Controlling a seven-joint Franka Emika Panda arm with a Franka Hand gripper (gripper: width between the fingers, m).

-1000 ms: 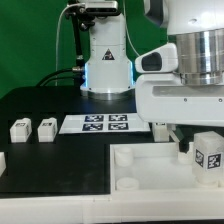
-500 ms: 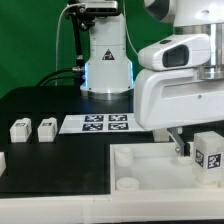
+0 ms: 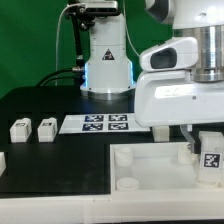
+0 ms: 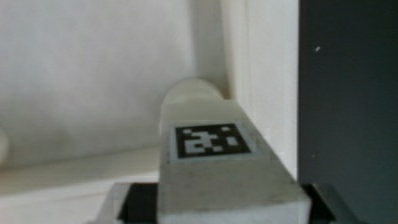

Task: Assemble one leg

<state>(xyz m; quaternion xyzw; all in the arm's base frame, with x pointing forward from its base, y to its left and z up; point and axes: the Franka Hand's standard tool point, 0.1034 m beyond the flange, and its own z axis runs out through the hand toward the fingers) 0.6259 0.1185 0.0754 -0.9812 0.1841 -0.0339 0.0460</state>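
Observation:
My gripper (image 3: 205,148) is shut on a leg (image 3: 211,159), a chunky white block with a black-and-white tag on its face. It holds the leg over the right part of the large white tray-like piece (image 3: 150,172). In the wrist view the leg (image 4: 214,140) stands between my dark fingers (image 4: 146,203), tag toward the camera, over the white piece's surface (image 4: 89,90) near its rim. Whether the leg touches the piece I cannot tell. Two more legs (image 3: 20,129) (image 3: 46,128) lie on the black table at the exterior view's left.
The marker board (image 3: 105,123) lies on the black table behind the tray-like piece. The robot base (image 3: 105,60) stands at the back before a green backdrop. In the wrist view the black table (image 4: 347,90) shows beside the piece's rim.
The gripper has closed on the leg. The two loose legs and the tray-like piece have not moved.

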